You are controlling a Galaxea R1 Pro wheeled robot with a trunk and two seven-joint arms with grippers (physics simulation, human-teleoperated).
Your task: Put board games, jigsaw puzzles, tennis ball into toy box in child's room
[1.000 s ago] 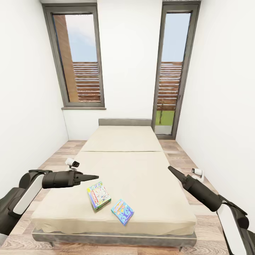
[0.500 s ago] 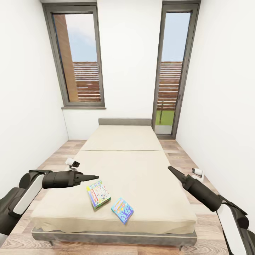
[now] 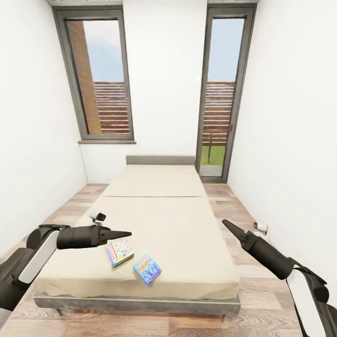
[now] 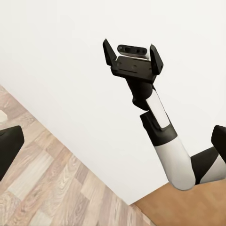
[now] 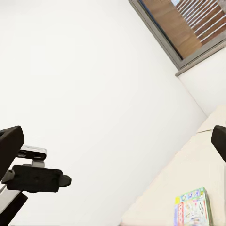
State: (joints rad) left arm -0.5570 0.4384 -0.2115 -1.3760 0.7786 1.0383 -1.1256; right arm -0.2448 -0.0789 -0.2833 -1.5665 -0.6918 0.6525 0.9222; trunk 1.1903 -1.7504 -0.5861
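Two board games lie flat near the foot of the bed [image 3: 187, 224]. One has a white-green-red cover [image 3: 119, 251]; the other is mostly blue [image 3: 147, 268], closer to the mattress edge. My left gripper [image 3: 125, 233] hovers open just above and left of the white-green-red game. My right gripper [image 3: 225, 224] hangs open over the bed's right edge, well apart from both games. The right wrist view catches the white-green-red game [image 5: 193, 207] on the mattress. The table, toy box, jigsaw puzzles and tennis ball are out of view.
White walls close in on both sides, with strips of wood-plank floor [image 3: 243, 210] along the bed. Two tall dark-framed windows [image 3: 100, 79] stand behind the grey headboard [image 3: 160, 160]. Small white cameras sit on my wrists at left [image 3: 99, 217] and right [image 3: 260, 228].
The whole picture has shifted: the bed and games now sit further left and slightly smaller, so the camera moved. Both arms hold the same pose and the games lie as before.
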